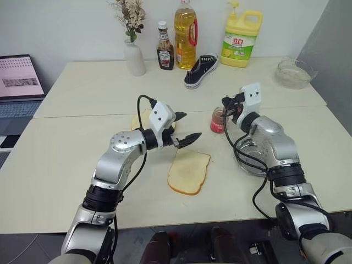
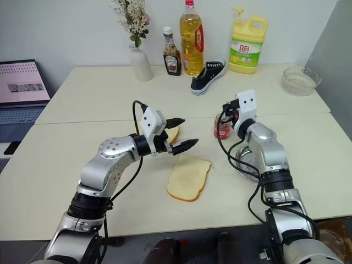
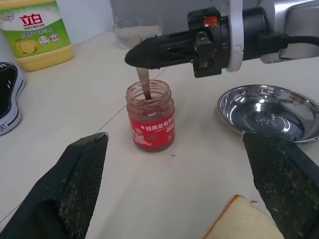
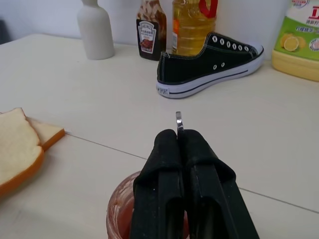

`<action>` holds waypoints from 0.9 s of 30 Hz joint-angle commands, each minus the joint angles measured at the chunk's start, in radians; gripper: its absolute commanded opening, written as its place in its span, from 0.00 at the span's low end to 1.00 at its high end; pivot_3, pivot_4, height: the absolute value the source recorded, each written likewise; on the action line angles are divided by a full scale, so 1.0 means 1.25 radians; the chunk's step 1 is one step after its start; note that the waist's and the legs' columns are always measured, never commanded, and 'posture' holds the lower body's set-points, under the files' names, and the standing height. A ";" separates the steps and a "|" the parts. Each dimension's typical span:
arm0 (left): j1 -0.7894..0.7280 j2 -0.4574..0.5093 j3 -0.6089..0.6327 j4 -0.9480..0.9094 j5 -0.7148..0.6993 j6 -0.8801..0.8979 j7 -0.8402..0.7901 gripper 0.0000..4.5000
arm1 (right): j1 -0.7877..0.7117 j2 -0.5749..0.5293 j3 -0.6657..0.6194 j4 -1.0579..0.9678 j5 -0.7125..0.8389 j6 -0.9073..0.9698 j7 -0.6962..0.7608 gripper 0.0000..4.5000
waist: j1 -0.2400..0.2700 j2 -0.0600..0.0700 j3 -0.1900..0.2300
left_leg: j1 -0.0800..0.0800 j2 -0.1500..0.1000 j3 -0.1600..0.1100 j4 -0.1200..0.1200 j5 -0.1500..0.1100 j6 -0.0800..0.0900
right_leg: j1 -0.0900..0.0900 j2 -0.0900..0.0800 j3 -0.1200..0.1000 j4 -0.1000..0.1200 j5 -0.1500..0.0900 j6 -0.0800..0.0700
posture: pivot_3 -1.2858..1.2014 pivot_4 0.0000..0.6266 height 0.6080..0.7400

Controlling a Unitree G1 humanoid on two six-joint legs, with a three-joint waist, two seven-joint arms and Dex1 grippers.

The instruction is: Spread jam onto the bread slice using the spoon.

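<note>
Your right gripper (image 3: 133, 55) pinches the spoon (image 3: 144, 84), dipped in the jam (image 3: 150, 115). Your left gripper (image 1: 183, 127) gapes, empty, above the bread slice (image 1: 189, 171) near the table's (image 1: 55, 165) front edge.

The left claw (image 3: 177, 194) stands wide open, its two black fingers (image 3: 75, 184) rising on either side of the view. Between them, on the pale surface (image 3: 194, 164), stands an open jar of red jam (image 3: 150, 116). The right claw (image 3: 149, 50) hangs closed above the jar, gripping a spoon (image 3: 144, 83) that dips down into it. A steel dish (image 3: 269, 112) sits near the jar. A corner of a bread slice (image 3: 244, 221) lies close by. A yellow detergent bottle (image 3: 35, 32) and a shoe (image 3: 7, 99) stand farther off.
</note>
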 commanded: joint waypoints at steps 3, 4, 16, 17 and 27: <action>0.002 0.009 0.015 -0.044 -0.007 0.003 0.007 1.00 | -0.002 0.017 -0.030 -0.010 0.000 0.007 -0.011 0.01 | 0.000 0.000 0.000 | 0.000 0.000 0.000 0.000 0.000 0.000 | 0.000 0.000 0.000 0.000 0.000 0.000 | 0.52 0.24 1.00; 0.002 0.009 0.016 -0.045 -0.007 0.004 0.008 1.00 | -0.002 0.022 -0.037 -0.011 0.008 0.017 -0.012 0.01 | 0.000 0.000 0.000 | 0.000 0.000 0.000 0.000 0.000 0.000 | 0.000 0.000 0.000 0.000 0.000 0.000 | 0.52 0.24 1.00; 0.003 0.009 0.018 -0.049 -0.009 0.009 0.017 1.00 | -0.012 0.079 -0.160 -0.044 0.118 0.161 -0.063 0.01 | 0.000 0.000 0.000 | 0.000 0.000 0.000 0.000 0.000 0.000 | 0.000 0.000 0.000 0.001 0.000 0.000 | 0.52 0.24 1.00; 0.002 0.009 0.019 -0.048 -0.009 0.009 0.017 1.00 | -0.012 0.081 -0.167 -0.048 0.124 0.169 -0.067 0.01 | 0.000 0.000 0.000 | 0.000 0.000 0.000 0.000 0.000 0.000 | 0.000 0.000 0.000 0.001 0.000 0.000 | 0.52 0.24 1.00; -0.004 0.011 0.018 -0.036 -0.006 0.002 0.014 1.00 | -0.038 0.113 -0.265 -0.076 0.222 0.250 -0.139 0.01 | 0.000 0.000 0.000 | 0.000 0.000 0.000 0.000 0.000 0.000 | 0.000 0.000 0.000 0.001 0.000 0.000 | 0.52 0.24 1.00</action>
